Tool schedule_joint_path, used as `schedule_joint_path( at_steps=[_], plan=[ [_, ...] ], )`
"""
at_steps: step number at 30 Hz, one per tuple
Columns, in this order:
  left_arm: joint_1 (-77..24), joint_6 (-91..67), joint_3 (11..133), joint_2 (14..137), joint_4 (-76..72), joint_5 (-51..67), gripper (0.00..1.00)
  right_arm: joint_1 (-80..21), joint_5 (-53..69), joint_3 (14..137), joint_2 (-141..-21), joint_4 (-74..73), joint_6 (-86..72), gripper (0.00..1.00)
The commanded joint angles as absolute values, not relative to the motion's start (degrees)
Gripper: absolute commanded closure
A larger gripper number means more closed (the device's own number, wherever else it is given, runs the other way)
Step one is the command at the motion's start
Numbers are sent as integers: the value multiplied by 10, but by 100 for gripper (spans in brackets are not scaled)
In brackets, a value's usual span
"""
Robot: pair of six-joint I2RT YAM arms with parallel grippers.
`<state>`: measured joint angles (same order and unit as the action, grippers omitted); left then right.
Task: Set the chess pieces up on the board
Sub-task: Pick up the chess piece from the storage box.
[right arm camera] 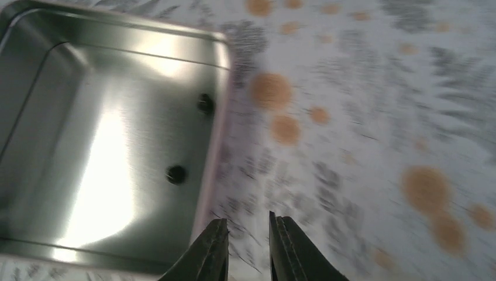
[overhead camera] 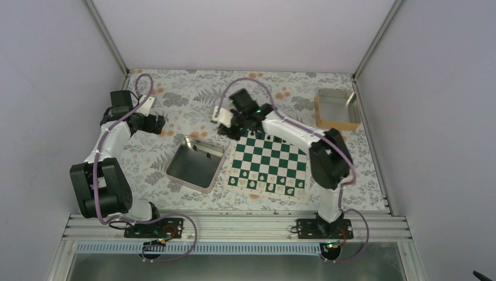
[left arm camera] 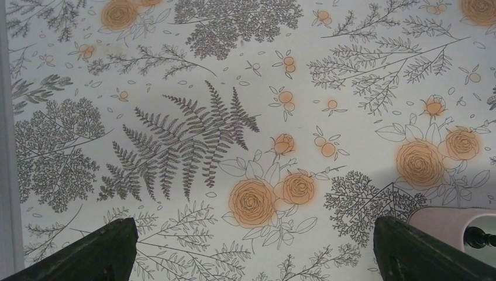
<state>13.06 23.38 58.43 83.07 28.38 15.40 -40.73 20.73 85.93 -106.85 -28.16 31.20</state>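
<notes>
The board (overhead camera: 269, 167) lies on the table (overhead camera: 175, 99) nearest the arm bases, pale pieces (overhead camera: 266, 186) along its near rows and black chess pieces (overhead camera: 261, 138) at its far edge. Just left, a metal tray (overhead camera: 196, 164) holds two black pieces (right arm camera: 175, 173). Right claw (right arm camera: 248, 249): narrow gap, nothing visible between, above the table beside the tray. Left claw (left arm camera: 251, 249): wide, empty. Farthest right, a tan-walled box (overhead camera: 337, 109).

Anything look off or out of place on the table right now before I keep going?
Nothing spilled or damaged. The board lies slightly skewed to the table edge. Two black chess pieces still sit in the metal tray, not on the board. The right pincer is nearly closed, seemingly empty; its view is motion-blurred.
</notes>
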Motion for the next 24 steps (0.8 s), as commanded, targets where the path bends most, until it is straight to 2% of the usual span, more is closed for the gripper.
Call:
schedule_joint_path(
  at_steps=[1,15,24],
  plan=[
    [125,241,584,815,282,173,0,-465,208,916,-1140,-314,315,79],
    [116,246,574,811,279,188,0,-537,199,1048,-1294,-294,313,77],
    [116,248,572,813,273,199,0,-545,162,1074,-1325,-283,308,76]
  ],
)
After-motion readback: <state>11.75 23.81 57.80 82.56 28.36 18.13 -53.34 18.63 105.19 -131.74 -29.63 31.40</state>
